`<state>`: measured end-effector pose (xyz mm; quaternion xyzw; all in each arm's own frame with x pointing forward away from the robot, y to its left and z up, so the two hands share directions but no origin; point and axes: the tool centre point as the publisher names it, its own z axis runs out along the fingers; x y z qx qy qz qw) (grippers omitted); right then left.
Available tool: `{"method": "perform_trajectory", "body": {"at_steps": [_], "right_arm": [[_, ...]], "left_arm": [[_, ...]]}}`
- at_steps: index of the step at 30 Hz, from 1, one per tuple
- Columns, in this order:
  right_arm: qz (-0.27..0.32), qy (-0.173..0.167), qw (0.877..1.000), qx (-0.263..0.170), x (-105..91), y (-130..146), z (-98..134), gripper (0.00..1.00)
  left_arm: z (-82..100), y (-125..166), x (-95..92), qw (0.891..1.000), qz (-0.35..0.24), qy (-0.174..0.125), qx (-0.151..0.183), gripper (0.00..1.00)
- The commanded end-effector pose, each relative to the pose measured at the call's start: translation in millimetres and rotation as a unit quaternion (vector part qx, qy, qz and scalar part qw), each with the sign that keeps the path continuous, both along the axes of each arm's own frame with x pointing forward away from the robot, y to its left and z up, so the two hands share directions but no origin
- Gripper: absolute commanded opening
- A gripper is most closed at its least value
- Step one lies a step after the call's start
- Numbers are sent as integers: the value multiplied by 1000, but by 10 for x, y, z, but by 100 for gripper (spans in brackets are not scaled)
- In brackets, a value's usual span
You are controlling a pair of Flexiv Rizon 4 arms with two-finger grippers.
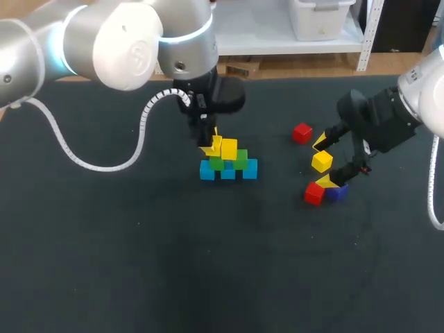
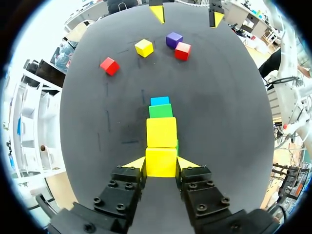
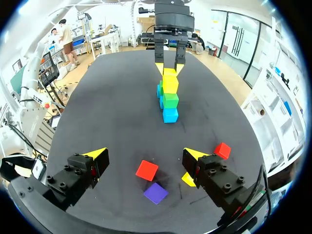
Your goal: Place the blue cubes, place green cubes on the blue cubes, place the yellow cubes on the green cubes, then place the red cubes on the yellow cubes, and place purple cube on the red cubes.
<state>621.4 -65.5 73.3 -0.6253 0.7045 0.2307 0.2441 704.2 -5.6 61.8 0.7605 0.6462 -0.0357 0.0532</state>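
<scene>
A pyramid stands mid-table: blue cubes (image 1: 250,169) at the base, green cubes (image 1: 240,159) on them, and a yellow cube (image 1: 229,148) on top. My left gripper (image 1: 211,146) is shut on a second yellow cube (image 2: 161,162), held beside the first yellow cube (image 2: 161,131) over the green row. My right gripper (image 1: 322,162) hovers open over loose cubes: a yellow cube (image 1: 321,161), a red cube (image 1: 313,193) and a purple cube (image 1: 337,193). Another red cube (image 1: 302,132) lies farther back. In the right wrist view the red cube (image 3: 146,170) and purple cube (image 3: 155,193) lie under the right gripper (image 3: 146,155).
The dark table (image 1: 139,263) stretches bare in front of and left of the stack. My left arm's white cable (image 1: 104,165) loops over the table's left part.
</scene>
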Motion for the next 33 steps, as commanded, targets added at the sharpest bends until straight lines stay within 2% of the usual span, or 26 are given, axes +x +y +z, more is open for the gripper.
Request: {"method": "perform_trajectory", "body": {"at_steps": [1,27,33], "right_arm": [[1,0,1000,2,6,-1,-9,100],[1,0,1000,2,6,-1,-9,100],[1,0,1000,2,6,-1,-9,100]], "left_arm": [[-3,-13,18,1000,0,1,2,0],[-30,1,8,1000,1,7,4,0],[-39,3,3,1000,2,7,4,13]]}}
